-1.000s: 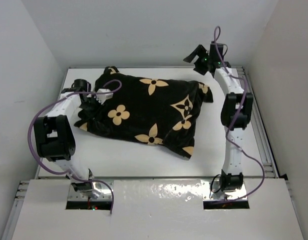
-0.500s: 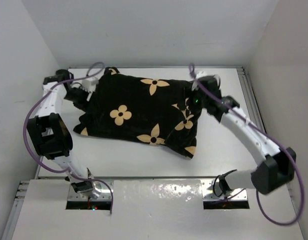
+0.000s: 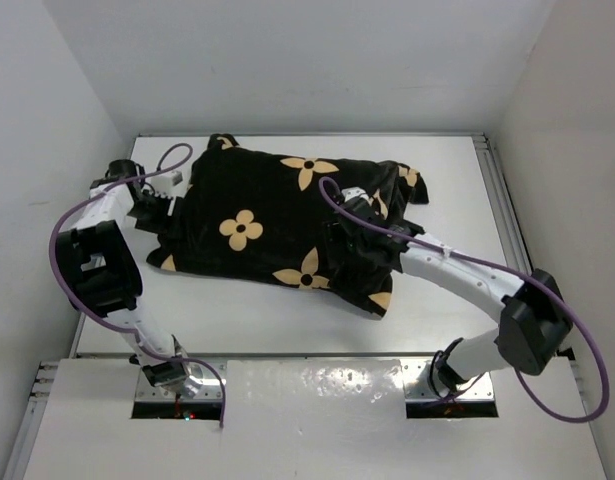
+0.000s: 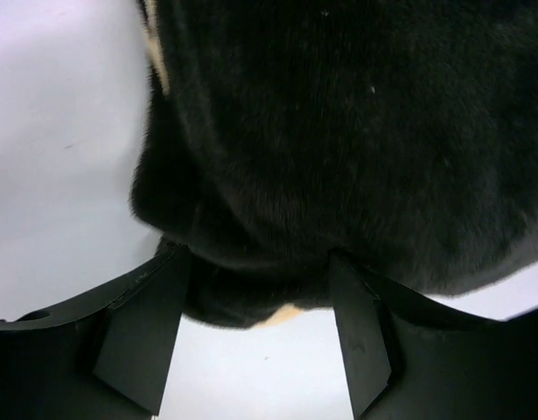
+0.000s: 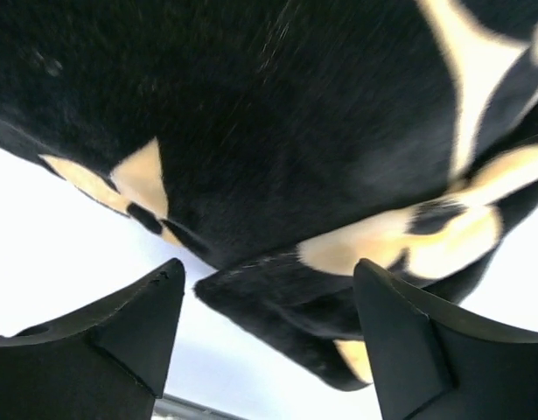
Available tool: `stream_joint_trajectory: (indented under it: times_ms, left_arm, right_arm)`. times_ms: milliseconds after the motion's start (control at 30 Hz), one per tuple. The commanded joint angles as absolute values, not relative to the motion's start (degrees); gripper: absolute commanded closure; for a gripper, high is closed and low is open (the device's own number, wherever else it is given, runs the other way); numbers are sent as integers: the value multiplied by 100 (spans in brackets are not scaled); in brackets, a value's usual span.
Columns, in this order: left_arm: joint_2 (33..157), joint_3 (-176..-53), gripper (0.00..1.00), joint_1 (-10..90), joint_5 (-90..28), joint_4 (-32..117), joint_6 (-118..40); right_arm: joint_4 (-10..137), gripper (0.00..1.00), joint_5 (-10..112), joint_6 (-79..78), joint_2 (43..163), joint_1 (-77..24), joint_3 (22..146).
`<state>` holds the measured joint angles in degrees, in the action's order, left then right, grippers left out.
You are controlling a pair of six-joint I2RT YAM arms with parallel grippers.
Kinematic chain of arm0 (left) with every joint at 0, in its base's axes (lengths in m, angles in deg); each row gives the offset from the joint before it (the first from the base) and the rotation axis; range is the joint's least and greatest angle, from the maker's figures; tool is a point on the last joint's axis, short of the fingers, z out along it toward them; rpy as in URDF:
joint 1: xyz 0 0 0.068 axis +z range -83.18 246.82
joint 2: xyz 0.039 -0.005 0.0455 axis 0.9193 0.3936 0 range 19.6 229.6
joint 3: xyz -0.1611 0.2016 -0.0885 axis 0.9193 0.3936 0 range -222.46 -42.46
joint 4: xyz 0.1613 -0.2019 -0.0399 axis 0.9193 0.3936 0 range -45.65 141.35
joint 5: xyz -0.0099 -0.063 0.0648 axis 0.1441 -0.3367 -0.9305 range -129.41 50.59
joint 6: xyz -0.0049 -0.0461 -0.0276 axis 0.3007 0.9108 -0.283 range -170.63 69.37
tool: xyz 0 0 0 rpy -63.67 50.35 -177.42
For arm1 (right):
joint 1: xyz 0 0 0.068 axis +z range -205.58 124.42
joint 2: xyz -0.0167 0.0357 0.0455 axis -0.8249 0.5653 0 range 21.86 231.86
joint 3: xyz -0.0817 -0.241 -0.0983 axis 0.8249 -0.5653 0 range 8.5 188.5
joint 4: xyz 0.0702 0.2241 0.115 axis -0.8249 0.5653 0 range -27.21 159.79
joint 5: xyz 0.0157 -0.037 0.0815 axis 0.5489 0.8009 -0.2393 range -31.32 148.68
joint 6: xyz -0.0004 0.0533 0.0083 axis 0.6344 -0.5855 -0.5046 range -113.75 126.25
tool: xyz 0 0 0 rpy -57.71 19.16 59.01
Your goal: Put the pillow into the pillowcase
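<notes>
The black pillowcase (image 3: 272, 200) with tan flowers lies bulging across the middle of the white table. No cream pillow surface shows; the pillow is hidden. My left gripper (image 3: 157, 208) is at the case's left edge. In the left wrist view it (image 4: 255, 302) is open, with a fold of the black fabric (image 4: 338, 131) reaching between the fingertips. My right gripper (image 3: 339, 228) is over the case's right front part. In the right wrist view it (image 5: 269, 306) is open, with a fabric corner (image 5: 277, 289) lying between the fingers.
The white table (image 3: 437, 300) has walls at the back and both sides. A metal rail (image 3: 522, 260) runs along its right edge. Bare table lies in front of the case and to its right. Purple cables loop from both arms.
My right arm has swung from the back right corner down onto the case's right front part. My left gripper moved a little at the case's left edge.
</notes>
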<state>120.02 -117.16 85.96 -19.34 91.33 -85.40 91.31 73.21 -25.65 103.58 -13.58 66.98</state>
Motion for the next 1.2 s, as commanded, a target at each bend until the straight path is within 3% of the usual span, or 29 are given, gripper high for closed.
stream_joint_trajectory:
  times_ms: [0, 167, 233, 267, 300, 333, 367, 467, 567, 700, 867, 1033, 1100, 1133, 1167]
  left_arm:
    - [12084, -11699, 37, 8607, -1965, 8513, -8280]
    - [12059, -11594, 39, 8502, -1788, 8373, -8157]
    - [12023, -11532, 51, 8449, -1840, 8328, -8192]
    - [12014, -11506, 64, 8397, -1858, 8311, -8192]
    - [12032, -11506, 69, 8379, -1876, 8320, -8183]
    - [12032, -11506, 74, 8361, -1876, 8328, -8157]
    - [12023, -11506, 79, 8361, -1876, 8328, -8148]
    - [11997, -11488, 100, 8370, -1999, 8302, -8157]
    - [11962, -11401, 100, 8379, -2314, 8249, -8288]
    - [11979, -11286, 100, 8466, -2421, 8328, -8420]
    - [11857, -11041, 100, 8703, -2447, 8425, -8596]
    - [11549, -10715, 100, 9020, -2561, 8460, -8833]
    - [11443, -10539, 100, 9187, -2693, 8504, -8939]
    - [11408, -10487, 100, 9257, -2719, 8530, -9026]
    - [11347, -10382, 100, 9371, -2728, 8574, -9044]
  right_arm:
    - [9013, 26, 7459, -3092, 10605, -1225, 6810]
    - [9601, 51, 8100, -3391, 10949, -1084, 6793]
    - [9322, 65, 8119, -3550, 10739, -1259, 6347]
    - [9207, 72, 8040, -3611, 10547, -1382, 6169]
    - [9119, 80, 7874, -3812, 10440, -1496, 6037]
    - [9066, 97, 7777, -3935, 10318, -1811, 5714]
    - [9039, 100, 7732, -4067, 10125, -1970, 5502]
    - [8846, 100, 7810, -4463, 9054, -2559, 4614]
    - [8994, 100, 7881, -4604, 7649, -3262, 3972]
    - [9048, 99, 7400, -4596, 6961, -4683, 3243]
    - [8521, 95, 6152, -4587, 7160, -6669, 2741]
    - [8107, 87, 5526, -4316, 7486, -7473, 3064]
    - [8247, 79, 5824, -4087, 7661, -7474, 3696]
    - [8439, 69, 5851, -3938, 7897, -7474, 3889]
    - [8485, 51, 5973, -3858, 7995, -7483, 4213]
